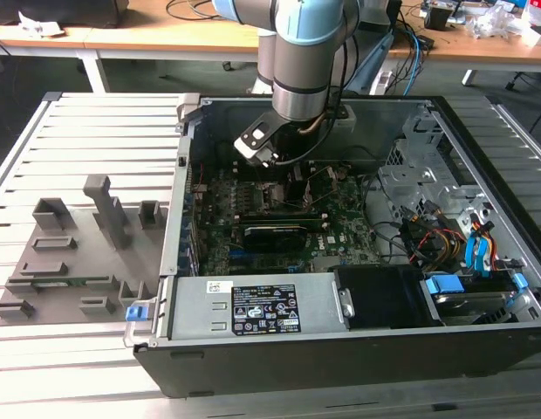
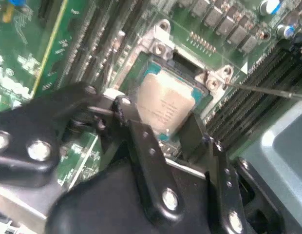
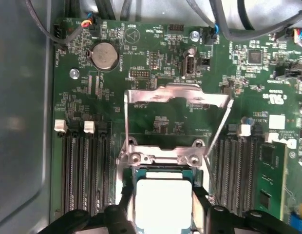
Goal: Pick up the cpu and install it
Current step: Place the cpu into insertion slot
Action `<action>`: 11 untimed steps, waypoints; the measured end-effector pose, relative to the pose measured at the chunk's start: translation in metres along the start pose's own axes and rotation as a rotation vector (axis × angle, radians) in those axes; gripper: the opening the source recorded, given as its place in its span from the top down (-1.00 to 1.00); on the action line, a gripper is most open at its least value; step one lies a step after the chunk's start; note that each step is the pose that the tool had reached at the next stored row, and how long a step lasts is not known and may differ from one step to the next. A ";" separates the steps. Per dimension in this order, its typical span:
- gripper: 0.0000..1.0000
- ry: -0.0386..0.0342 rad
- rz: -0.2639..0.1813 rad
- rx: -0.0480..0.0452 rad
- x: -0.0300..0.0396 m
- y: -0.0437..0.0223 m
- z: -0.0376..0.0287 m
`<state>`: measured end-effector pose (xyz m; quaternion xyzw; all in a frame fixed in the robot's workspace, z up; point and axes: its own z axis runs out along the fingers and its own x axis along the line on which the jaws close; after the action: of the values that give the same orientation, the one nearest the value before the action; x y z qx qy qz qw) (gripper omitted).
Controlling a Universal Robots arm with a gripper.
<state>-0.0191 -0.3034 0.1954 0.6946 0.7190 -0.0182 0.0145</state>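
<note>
The cpu [image 2: 163, 100], a small square chip with a silver-grey top, sits level over the open socket [image 2: 158, 46] on the green motherboard. My gripper [image 2: 163, 126] has one black finger against each of two opposite edges of the chip, shut on it. In the first wrist view the cpu [image 3: 163, 200] lies between the same fingers [image 3: 125, 207], just below the socket's raised metal load plate [image 3: 176, 95] and its thin lever [image 3: 218, 134]. In the exterior view the arm reaches down into the open computer case [image 1: 358, 349], with the gripper [image 1: 291, 179] low over the board.
Black memory slots [image 3: 85, 170] flank the socket on both sides. A coin battery [image 3: 104, 54] and cables lie further along the board. In the exterior view a grey slotted tray [image 1: 78, 253] lies at the left outside the case, and drive bays with blue tabs [image 1: 480, 253] fill its right.
</note>
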 end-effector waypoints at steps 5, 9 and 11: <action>-0.22 -0.0019 0.000 0.0012 -0.0020 -0.0012 -0.0006; -0.22 -0.0016 0.000 0.0004 -0.0049 -0.0029 -0.0005; -0.22 -0.0013 0.000 0.0003 -0.0062 -0.0034 -0.0004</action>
<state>-0.0223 -0.3096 0.1961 0.6947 0.7189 -0.0188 0.0149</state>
